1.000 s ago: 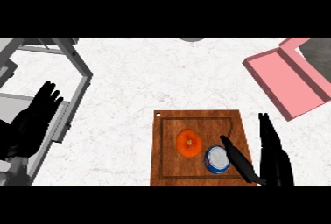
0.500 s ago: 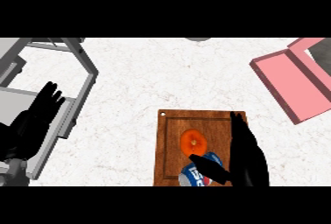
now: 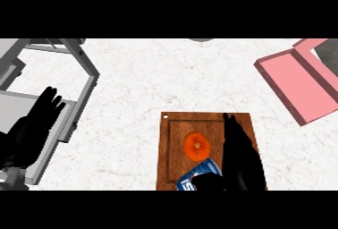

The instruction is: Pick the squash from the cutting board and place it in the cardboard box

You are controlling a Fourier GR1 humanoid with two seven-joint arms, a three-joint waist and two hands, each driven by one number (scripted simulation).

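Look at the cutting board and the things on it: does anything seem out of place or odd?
Yes. Besides the orange squash, a blue and white can lies on the cutting board, partly under the right robot hand. The pink box sits at an angle.

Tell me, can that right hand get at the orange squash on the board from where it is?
Probably yes. The right hand is closing around a blue can over the cutting board, just beside the squash, with nothing between them. The can lies close, below the squash.
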